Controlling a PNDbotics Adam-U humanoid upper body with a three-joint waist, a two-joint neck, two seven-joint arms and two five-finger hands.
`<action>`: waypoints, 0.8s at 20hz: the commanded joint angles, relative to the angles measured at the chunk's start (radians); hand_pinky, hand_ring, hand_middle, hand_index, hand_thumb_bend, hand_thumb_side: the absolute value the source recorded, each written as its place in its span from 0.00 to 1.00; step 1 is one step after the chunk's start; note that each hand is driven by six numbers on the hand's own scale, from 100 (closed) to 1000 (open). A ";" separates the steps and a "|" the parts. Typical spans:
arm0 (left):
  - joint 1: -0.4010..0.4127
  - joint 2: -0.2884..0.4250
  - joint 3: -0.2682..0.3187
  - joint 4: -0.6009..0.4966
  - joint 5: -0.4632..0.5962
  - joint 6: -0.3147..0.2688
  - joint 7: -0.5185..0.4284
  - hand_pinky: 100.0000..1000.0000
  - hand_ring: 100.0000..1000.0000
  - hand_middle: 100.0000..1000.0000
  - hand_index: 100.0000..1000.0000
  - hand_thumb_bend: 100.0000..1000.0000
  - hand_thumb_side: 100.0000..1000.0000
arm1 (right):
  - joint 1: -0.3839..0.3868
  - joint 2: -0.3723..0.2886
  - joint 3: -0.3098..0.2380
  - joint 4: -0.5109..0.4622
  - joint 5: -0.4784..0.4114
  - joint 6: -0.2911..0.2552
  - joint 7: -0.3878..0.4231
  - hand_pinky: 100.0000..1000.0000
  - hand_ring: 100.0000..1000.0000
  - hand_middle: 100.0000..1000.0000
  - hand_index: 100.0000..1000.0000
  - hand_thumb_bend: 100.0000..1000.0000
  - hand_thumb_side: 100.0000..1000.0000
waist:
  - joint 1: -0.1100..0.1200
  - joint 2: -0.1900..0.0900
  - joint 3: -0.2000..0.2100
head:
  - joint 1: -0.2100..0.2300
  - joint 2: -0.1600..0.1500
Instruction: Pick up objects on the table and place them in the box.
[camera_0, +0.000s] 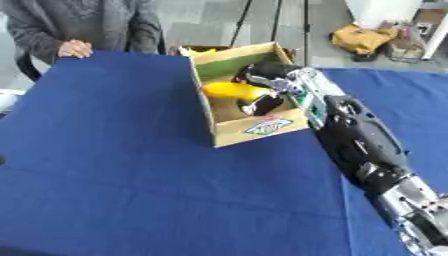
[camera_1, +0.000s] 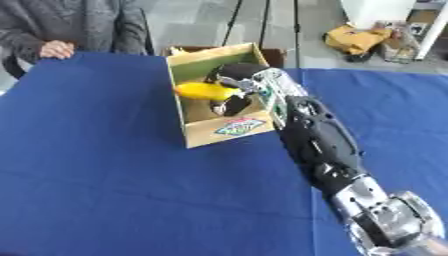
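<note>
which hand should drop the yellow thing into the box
The right hand. It already reaches over the cardboard box with its fingers curled round the yellow object, which sits inside the box walls. The left hand shows in neither view, so it is likely farther from this step.

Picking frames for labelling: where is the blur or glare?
Left eye view: right hand and yellow object inside the box look soft, the forearm's near end smeared. Right eye view: same softness; no glare on the blue tablecloth.
</note>
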 joint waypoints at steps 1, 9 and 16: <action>-0.014 0.012 -0.001 -0.022 0.004 0.002 -0.003 0.50 0.41 0.49 0.64 0.12 1.00 | -0.019 -0.008 -0.009 -0.016 -0.001 -0.002 -0.020 0.66 0.77 0.84 0.89 0.00 0.45 | 0.003 -0.013 -0.002 | 0.001 -0.013; -0.012 0.009 0.005 -0.019 0.003 0.008 0.001 0.50 0.41 0.49 0.63 0.13 1.00 | -0.017 -0.020 0.002 -0.066 -0.025 -0.014 -0.075 0.69 0.78 0.84 0.88 0.00 0.33 | 0.000 -0.016 -0.016 | 0.019 -0.015; 0.014 0.012 0.028 -0.006 -0.017 0.018 0.030 0.49 0.40 0.48 0.63 0.13 1.00 | 0.025 -0.095 0.029 -0.246 -0.269 0.004 -0.213 0.60 0.59 0.67 0.76 0.00 0.13 | 0.007 -0.024 -0.103 | 0.077 0.000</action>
